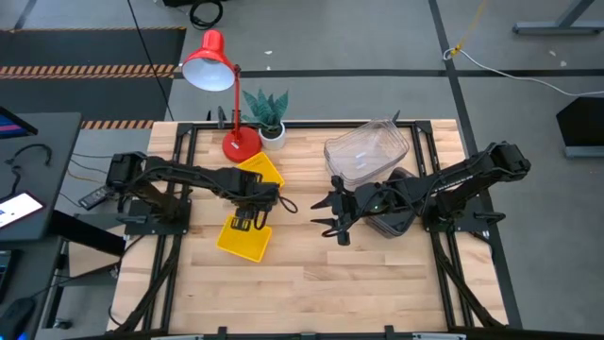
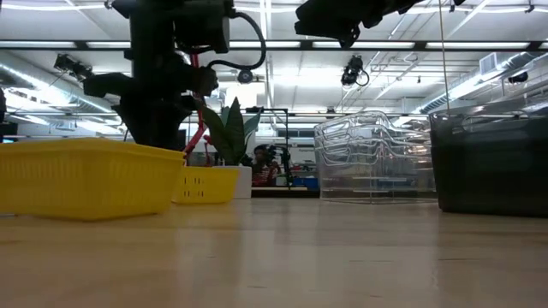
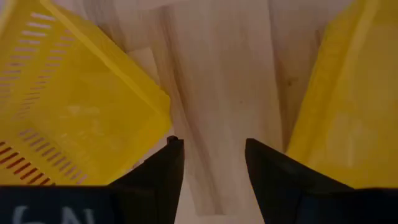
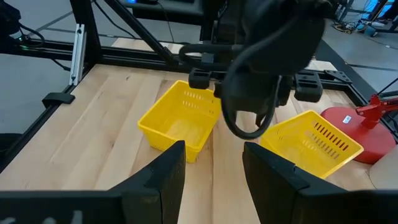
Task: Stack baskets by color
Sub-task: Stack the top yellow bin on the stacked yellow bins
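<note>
Two yellow baskets sit open side up on the wooden table: one toward the near side (image 1: 243,238) (image 4: 180,121), one farther back by the lamp (image 1: 261,170) (image 4: 311,143). My left gripper (image 1: 249,219) (image 3: 208,146) points down over the bare wood between them, open and holding nothing. A stack of clear baskets (image 1: 368,151) (image 2: 372,158) stands at the far right. Dark grey baskets (image 1: 392,215) (image 2: 492,162) sit beneath my right arm. My right gripper (image 1: 332,222) (image 4: 213,149) hovers open at mid-table, facing the yellow baskets.
A red desk lamp (image 1: 222,85) and a small potted plant (image 1: 269,113) stand at the table's far edge behind the yellow baskets. Bare wood (image 1: 321,293) stretches along the near side. A black frame borders the table.
</note>
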You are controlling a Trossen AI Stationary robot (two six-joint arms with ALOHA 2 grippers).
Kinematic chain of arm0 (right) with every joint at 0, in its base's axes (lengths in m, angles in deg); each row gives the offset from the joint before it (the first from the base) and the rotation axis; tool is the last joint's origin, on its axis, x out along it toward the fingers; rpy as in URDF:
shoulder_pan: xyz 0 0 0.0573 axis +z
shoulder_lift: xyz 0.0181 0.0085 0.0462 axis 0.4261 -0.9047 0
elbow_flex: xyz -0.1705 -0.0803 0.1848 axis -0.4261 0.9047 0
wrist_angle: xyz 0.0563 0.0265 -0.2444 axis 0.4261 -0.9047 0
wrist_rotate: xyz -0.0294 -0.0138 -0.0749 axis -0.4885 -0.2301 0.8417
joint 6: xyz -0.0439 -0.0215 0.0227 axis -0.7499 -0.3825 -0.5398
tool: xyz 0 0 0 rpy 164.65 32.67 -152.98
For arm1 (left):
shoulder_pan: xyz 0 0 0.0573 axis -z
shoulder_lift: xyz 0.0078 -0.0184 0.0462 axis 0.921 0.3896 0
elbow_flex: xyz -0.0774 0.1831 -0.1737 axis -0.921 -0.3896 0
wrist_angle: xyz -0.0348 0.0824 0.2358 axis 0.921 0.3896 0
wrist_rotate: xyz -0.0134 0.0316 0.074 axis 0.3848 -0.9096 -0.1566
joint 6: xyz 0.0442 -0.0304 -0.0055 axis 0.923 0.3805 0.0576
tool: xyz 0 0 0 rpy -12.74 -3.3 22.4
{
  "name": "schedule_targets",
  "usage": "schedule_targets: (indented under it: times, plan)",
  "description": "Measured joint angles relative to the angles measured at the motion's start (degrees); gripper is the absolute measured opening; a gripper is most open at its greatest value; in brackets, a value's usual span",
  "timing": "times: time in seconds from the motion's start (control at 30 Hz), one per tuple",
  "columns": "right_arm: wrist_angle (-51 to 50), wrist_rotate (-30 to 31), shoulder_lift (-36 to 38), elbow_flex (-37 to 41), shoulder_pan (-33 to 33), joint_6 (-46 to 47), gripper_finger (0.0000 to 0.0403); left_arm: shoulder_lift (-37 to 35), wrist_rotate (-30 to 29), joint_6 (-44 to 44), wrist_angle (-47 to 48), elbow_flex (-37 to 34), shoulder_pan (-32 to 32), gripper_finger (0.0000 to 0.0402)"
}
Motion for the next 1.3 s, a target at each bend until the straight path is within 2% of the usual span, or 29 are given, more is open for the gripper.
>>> schedule_targets:
  times: [0.1, 0.27, 0.37, 0.53, 0.73, 0.97, 1.07, 1.2, 1.3]
  plan:
    - [0.0, 0.0, 0.0, 0.0, 0.0, 0.0, 0.0166, 0.0, -0.4, 2.2, 0.1, 0.0, -1.3, 0.0163]
    - [-0.1, 0.0, 0.0, 0.0, 0.0, 0.0, 0.0166, 0.0, -8.7, 7.0, 2.3, 0.0, -2.8, 0.0142]
    - [0.0, 0.0, 0.0, 0.0, 0.0, -0.3, 0.0166, 0.7, -10.4, 11.0, 1.9, 0.0, -3.3, 0.0133]
    - [0.0, 0.0, 0.0, 0.0, 0.0, -0.3, 0.0166, 4.9, -12.1, 16.9, 1.5, 0.0, -4.9, 0.0124]
    - [-0.2, -0.3, 0.0, 0.0, 0.0, -0.3, 0.0166, 11.1, -20.9, 22.0, 1.4, 0.0, -5.6, 0.0117]
    - [-0.4, -0.3, 0.0, 0.0, 0.0, -0.3, 0.0166, 14.4, -21.2, 24.0, 1.3, 0.0, -5.6, 0.011]
    - [-0.4, -0.3, 0.0, 0.0, 0.0, -0.4, 0.0166, 14.5, -21.5, 24.1, 1.3, 0.0, -5.6, 0.0079]
    - [-0.4, -0.4, 0.0, 0.0, 0.0, -0.5, 0.0166, 14.4, -21.6, 24.0, 1.5, 0.0, -5.6, 0.0015]
    - [-0.4, -0.4, 0.0, 0.0, 0.0, -0.5, 0.0166, 14.4, -21.2, 23.5, 2.9, 0.2, -5.6, 0.001]
